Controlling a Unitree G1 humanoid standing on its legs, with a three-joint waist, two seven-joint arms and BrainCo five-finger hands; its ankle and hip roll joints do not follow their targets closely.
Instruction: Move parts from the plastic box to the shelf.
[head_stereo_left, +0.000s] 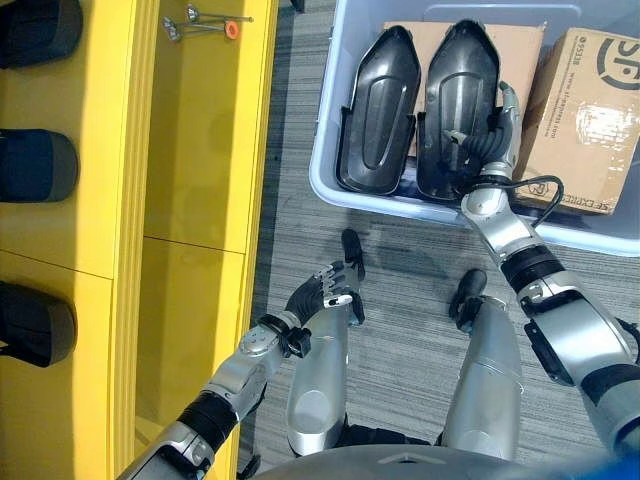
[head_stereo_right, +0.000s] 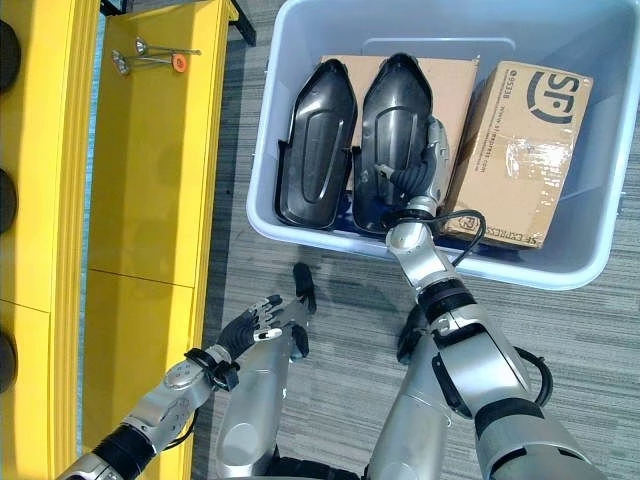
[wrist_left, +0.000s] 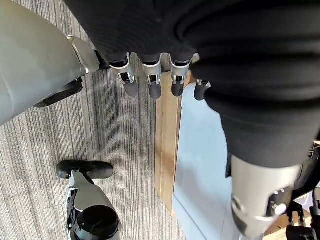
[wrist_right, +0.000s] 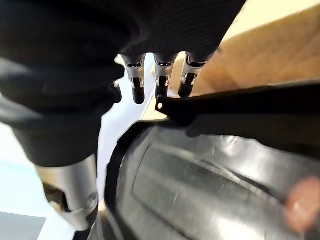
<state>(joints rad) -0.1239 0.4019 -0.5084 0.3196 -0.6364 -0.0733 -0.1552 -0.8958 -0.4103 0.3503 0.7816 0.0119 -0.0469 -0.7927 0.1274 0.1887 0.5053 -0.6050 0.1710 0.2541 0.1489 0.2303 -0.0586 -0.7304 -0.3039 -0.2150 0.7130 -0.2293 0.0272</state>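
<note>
Grey carpet floor (head_stereo_left: 400, 340) under us, yellow shelf (head_stereo_left: 190, 150) on our left w/ dark parts already on it, pale blue plastic box (head_stereo_right: 300, 245) ahead. Our right hand (head_stereo_right: 428, 160) reaches into box, fingers spread open at edge of the right black part (head_stereo_right: 395, 130), prob. to lift it; second part (head_stereo_right: 318, 150) lies just beside. Left hand (head_stereo_left: 325, 290) hangs relaxed, empty, by our left thigh. Cardboard boxes (head_stereo_right: 520, 150) carry print; we leave it unread.

Bright, even light — sheen on black part (wrist_right: 210, 170), perhaps overhead; close range blurred.
</note>
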